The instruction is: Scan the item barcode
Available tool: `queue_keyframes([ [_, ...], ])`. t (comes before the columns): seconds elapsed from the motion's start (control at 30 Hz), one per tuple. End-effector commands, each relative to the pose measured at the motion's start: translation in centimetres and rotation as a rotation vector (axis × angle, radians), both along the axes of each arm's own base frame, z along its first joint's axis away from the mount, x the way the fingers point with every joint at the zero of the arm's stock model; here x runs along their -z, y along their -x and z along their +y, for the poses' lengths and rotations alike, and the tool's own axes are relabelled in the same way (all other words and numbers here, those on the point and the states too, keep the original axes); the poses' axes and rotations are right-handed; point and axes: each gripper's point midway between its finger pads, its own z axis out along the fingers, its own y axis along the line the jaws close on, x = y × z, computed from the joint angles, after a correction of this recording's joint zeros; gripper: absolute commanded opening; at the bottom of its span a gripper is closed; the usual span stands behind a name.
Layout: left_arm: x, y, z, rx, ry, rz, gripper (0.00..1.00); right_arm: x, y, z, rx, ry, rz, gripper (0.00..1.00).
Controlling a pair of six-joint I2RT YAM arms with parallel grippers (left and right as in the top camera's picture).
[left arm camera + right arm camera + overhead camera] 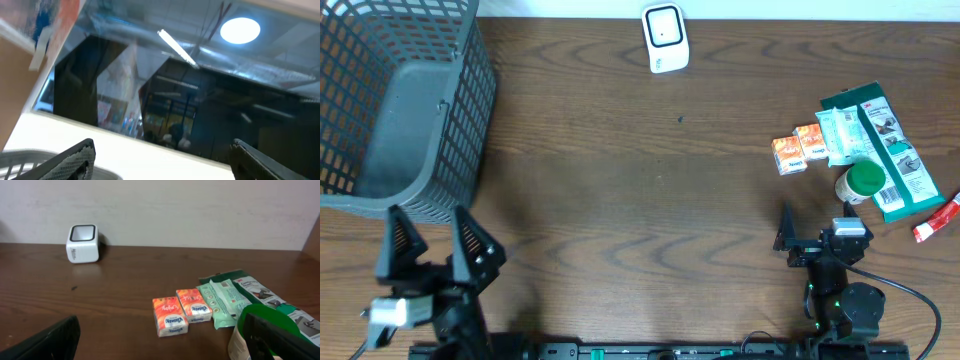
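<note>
Scanner (665, 38) is sitting upper centre, within reach; tissue packs (798, 150) are waiting at right; left gripper (428, 225) is moving and right gripper (815, 228) is idling below, jaws spread, empty.

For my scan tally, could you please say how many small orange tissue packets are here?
2: one small orange tissue packet at right, the second packet beside it, against the pale green pouch. None looks hidden.
</note>
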Motion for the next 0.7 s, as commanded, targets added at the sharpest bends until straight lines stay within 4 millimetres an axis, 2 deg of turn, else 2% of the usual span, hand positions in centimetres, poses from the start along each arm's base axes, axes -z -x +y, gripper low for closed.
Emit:
queue_keyframes([
  [0.0, 2.0, -1.0, 0.2, -0.005, 0.008, 0.027, 0.86, 0.0, 0.0, -0.2, 0.012, -0.006, -0.002, 0.99],
  [0.2, 6.4, -3.4, 0.2, -0.006, 0.01, 0.129, 0.86, 0.0, 0.0, -0.2, 0.012, -0.006, -0.002, 0.99],
  [0.43, 10.8, -5.3, 0.3, -0.006, 0.011, 0.231, 0.86, 0.0, 0.0, -0.2, 0.012, -0.006, -0.002, 0.99],
  [0.67, 16.8, -7.3, 0.2, 0.0, 0.02, 0.488, 0.86, 0.0, 0.0, -0.2, 0.012, -0.006, -0.002, 0.99],
])
